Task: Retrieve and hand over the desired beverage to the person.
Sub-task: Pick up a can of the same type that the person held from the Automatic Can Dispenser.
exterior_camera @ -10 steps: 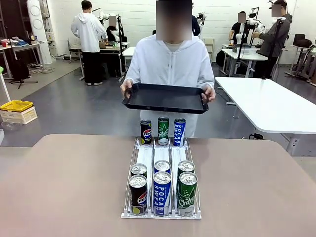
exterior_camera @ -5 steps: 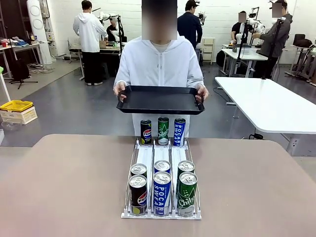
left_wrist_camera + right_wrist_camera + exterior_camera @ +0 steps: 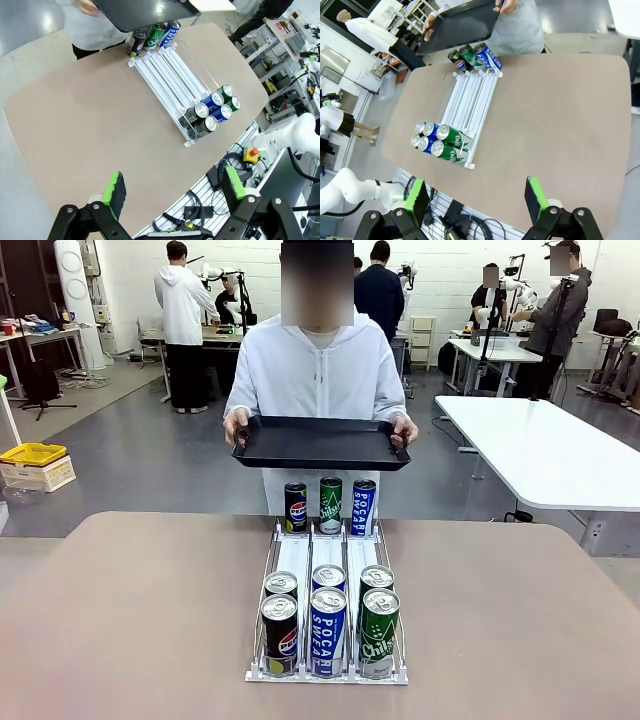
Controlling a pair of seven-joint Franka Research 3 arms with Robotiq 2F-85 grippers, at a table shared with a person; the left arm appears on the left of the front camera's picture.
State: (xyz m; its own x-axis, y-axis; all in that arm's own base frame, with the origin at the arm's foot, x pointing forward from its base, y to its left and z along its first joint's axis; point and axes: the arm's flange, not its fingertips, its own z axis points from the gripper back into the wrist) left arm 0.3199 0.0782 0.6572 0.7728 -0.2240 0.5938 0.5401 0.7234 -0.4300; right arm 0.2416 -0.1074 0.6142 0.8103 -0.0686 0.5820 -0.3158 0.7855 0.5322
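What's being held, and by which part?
The person holds the flat black rectangular tray by its two short ends. The left gripper and right gripper are open, empty.

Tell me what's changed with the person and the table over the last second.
The person holding the black tray in both hands has shifted toward the robot's left, tray with them. The cans and their rack stayed put.

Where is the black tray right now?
In the front view the black tray is centred at the far edge of the table, held by the person just above the three cans at the far end of the rack.
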